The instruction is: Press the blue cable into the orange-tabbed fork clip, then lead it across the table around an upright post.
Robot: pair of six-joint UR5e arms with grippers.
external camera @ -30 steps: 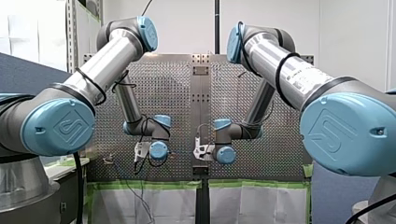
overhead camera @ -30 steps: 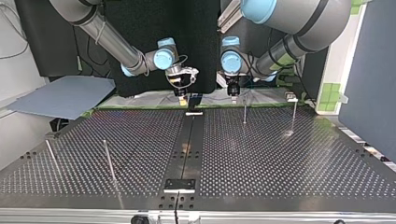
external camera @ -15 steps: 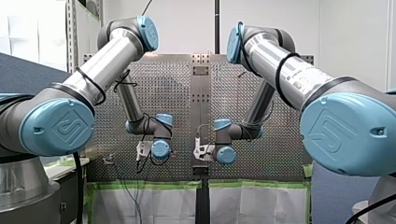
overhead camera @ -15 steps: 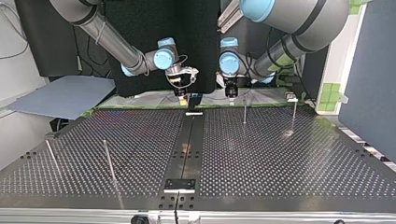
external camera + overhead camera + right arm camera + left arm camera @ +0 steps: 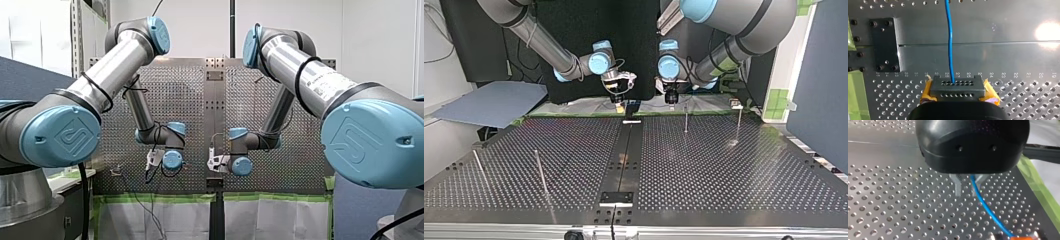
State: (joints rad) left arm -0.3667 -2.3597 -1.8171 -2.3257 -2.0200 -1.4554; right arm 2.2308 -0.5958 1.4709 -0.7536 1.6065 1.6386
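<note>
In the left wrist view my left gripper [image 5: 967,187] stands open, its two metal fingers [image 5: 957,187] apart. The blue cable [image 5: 988,210] passes between them, close to one finger, and runs down to an orange tab [image 5: 1020,237] on the perforated table. In the right wrist view my right gripper [image 5: 957,90] is shut on a dark connector block [image 5: 957,85], yellow pads [image 5: 926,93] on both sides. The blue cable [image 5: 949,37] leaves the block and runs straight ahead. Both grippers, my left gripper [image 5: 670,97] and my right gripper [image 5: 619,95], hang at the table's far edge in the top view.
Thin upright posts stand on the table: two posts [image 5: 686,120] [image 5: 739,122] at the top view's right, two posts [image 5: 540,170] [image 5: 479,167] at its left. A dark plate [image 5: 616,197] sits on the centre seam. Green tape [image 5: 1038,192] lines the table edge.
My left gripper has shifted a little toward the table's middle, leftward in the top view. My right arm has not moved.
</note>
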